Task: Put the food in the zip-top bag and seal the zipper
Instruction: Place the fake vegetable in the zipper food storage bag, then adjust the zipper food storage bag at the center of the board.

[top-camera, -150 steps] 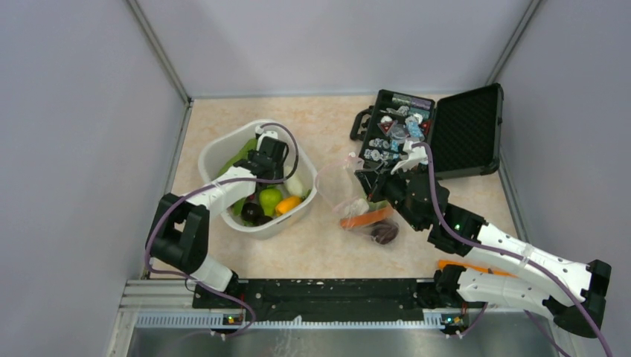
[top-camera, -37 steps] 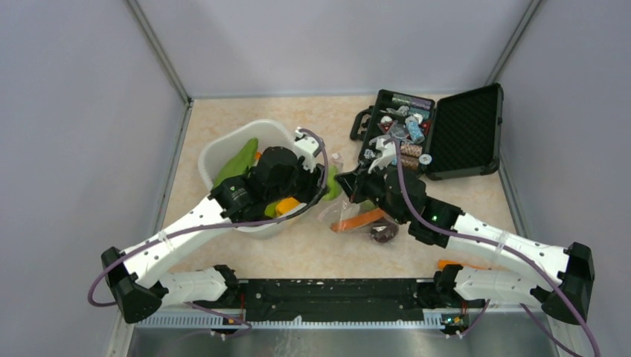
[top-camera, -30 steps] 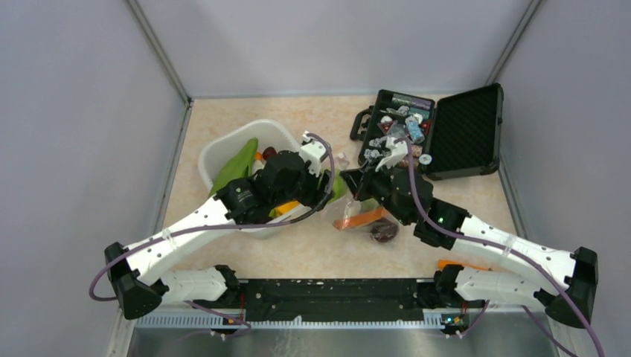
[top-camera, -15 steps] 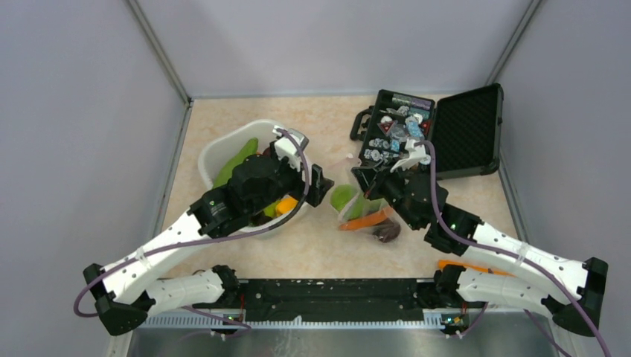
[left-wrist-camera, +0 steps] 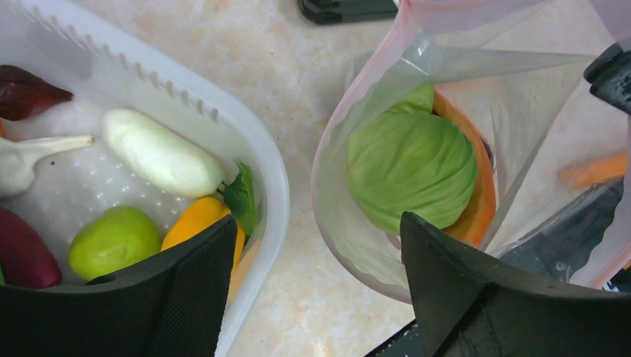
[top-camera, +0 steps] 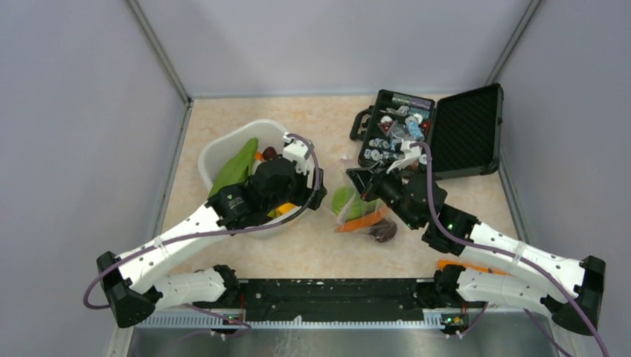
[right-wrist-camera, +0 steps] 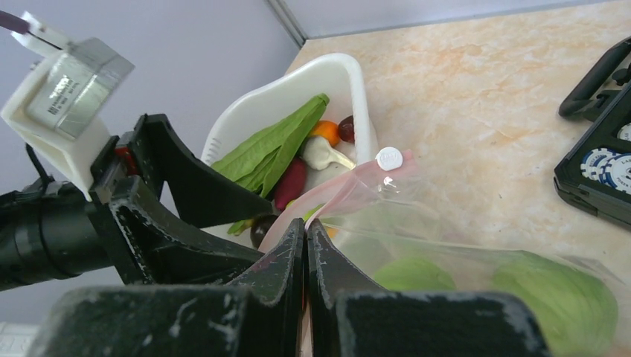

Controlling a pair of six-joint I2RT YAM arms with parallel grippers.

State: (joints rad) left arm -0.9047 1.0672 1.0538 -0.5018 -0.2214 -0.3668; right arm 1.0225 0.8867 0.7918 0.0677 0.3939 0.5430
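Observation:
The clear zip-top bag [top-camera: 359, 212] lies between the white tub and the black case, its mouth held open toward the tub. My right gripper [top-camera: 356, 178] is shut on the bag's pink zipper strip [right-wrist-camera: 350, 182], its jaws pressed together [right-wrist-camera: 306, 230]. Inside the bag are a green cabbage [left-wrist-camera: 411, 167], a second green piece [right-wrist-camera: 413, 274], an orange carrot [top-camera: 362, 221] and a dark purple piece [top-camera: 385, 232]. My left gripper [left-wrist-camera: 320, 297] is open and empty, high over the table between tub and bag mouth [top-camera: 316, 195]. The tub holds a white radish [left-wrist-camera: 160, 160] and leafy greens [right-wrist-camera: 275, 149].
The white tub [top-camera: 223, 149] also holds a lime-green fruit [left-wrist-camera: 111, 242], a yellow-orange piece [left-wrist-camera: 195, 222] and dark red pieces. An open black case [top-camera: 446, 130] with small trinkets stands at the back right. An orange item [top-camera: 461, 265] lies by the right arm's base.
A second ago my left gripper was at the bag mouth with the green cabbage. The cabbage now lies in the bag, and the left gripper has drawn back toward the tub, open.

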